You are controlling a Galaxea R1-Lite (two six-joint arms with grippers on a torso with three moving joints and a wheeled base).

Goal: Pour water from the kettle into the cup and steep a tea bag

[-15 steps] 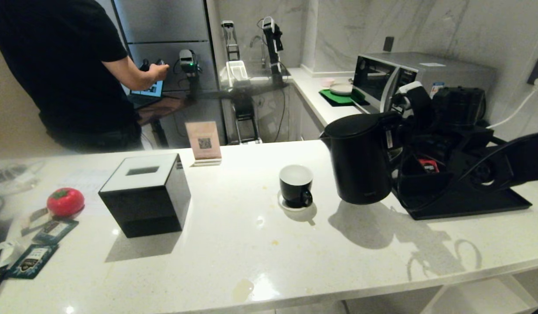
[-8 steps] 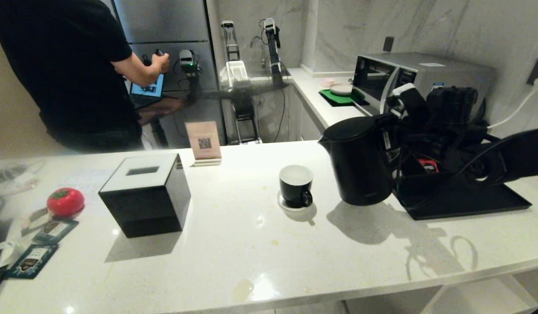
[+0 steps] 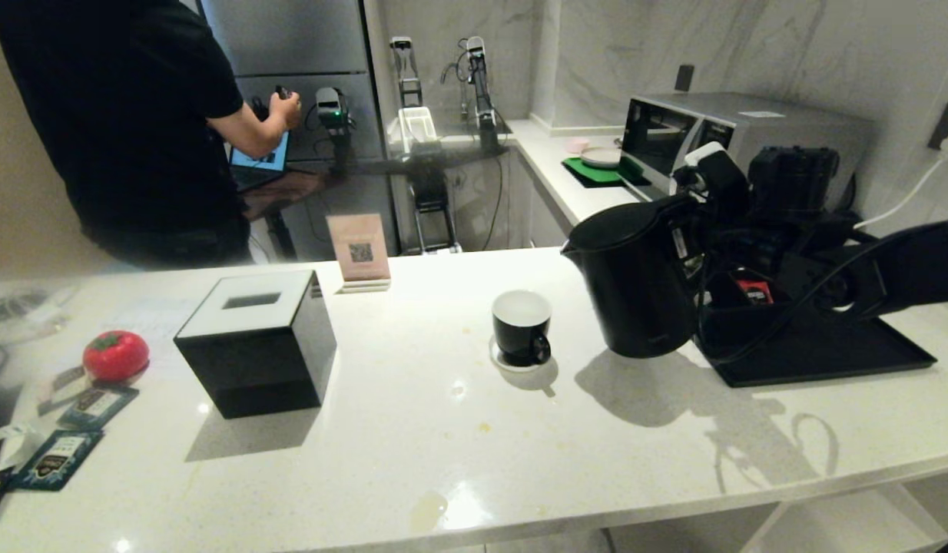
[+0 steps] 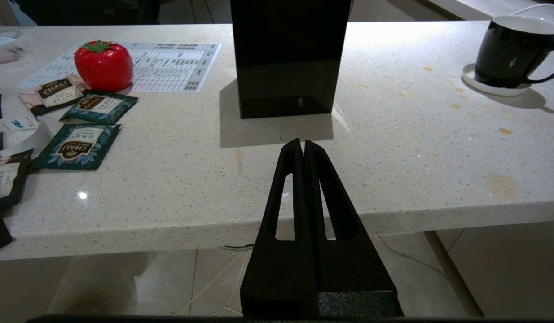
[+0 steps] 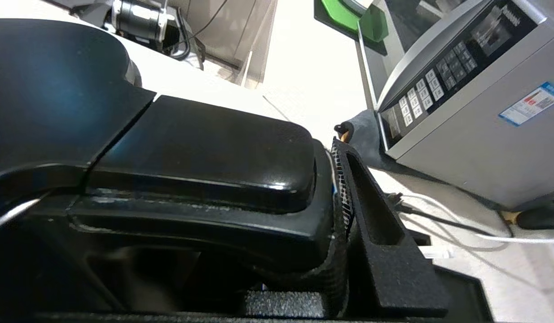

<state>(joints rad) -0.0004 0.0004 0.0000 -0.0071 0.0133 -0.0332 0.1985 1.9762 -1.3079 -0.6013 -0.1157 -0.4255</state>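
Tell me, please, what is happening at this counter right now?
The right gripper is clamped on the handle of the black electric kettle, which tilts with its spout toward the black mug on its white coaster; no water is visible pouring. The left gripper is shut and idle by the counter's near edge. Teal tea packets lie unopened on the counter. A person works at a laptop behind the counter.
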